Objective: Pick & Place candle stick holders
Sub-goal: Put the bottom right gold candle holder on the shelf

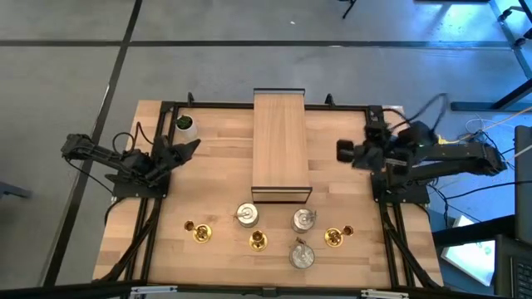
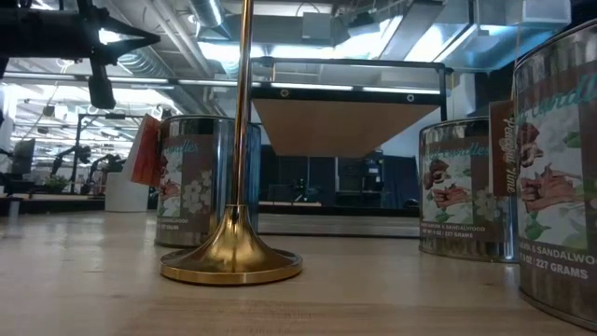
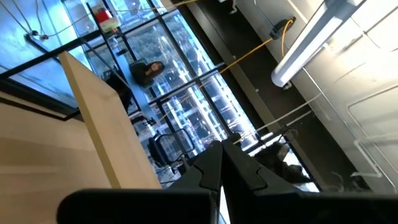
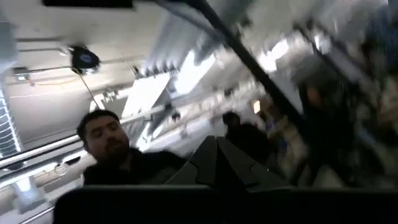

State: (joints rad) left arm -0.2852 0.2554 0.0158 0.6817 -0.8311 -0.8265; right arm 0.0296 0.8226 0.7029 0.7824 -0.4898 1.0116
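Overhead, bright lights above wooden table (image 1: pixel 166 249).

Three candle stick holders and three candle tins stand on the near part of the table. Three are slim and brass-gold with round bases: one at the near left (image 1: pixel 199 232), one in the middle (image 1: pixel 258 241), one at the right (image 1: pixel 334 237). Three are squat, round and silver: one left of centre (image 1: pixel 247 215), one right of centre (image 1: pixel 304 219), and one nearest the front edge (image 1: pixel 302 255). All seem upright, though the overhead view is too small to be sure. None touches another.
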